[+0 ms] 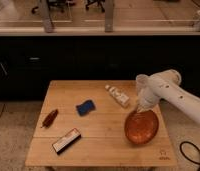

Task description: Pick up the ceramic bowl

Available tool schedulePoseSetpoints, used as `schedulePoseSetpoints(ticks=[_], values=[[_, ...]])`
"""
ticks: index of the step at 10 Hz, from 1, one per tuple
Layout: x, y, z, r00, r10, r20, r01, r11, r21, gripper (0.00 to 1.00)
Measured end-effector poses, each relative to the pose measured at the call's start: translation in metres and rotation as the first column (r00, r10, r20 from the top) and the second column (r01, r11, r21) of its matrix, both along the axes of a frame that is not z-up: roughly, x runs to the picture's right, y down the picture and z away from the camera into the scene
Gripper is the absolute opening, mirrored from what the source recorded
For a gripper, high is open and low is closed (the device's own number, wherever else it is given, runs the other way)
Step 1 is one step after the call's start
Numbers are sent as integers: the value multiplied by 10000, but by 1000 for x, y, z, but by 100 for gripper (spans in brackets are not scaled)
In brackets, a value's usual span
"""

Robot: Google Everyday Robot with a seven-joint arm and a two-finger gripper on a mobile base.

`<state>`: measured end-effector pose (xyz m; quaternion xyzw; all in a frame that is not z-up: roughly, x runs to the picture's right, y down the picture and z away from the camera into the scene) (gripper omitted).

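The ceramic bowl is orange-brown and glossy. It is tilted up on the right part of the wooden table, with its inside facing the camera. My gripper comes down from the white arm and is shut on the bowl's upper rim. The fingertips are partly hidden behind the rim.
A white bottle lies just behind and left of the bowl. A blue sponge sits mid-table, a reddish-brown packet at the left, and a black-and-white flat box near the front. Dark cabinets stand behind. A black cable lies on the floor at the right.
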<state>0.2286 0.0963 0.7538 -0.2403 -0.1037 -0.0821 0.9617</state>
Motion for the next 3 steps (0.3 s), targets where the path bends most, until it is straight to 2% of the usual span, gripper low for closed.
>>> schedulePoseSetpoints(ticks=[3], values=[[-9, -5, -3, 9998, -167, 125, 166, 9998, 76, 1]])
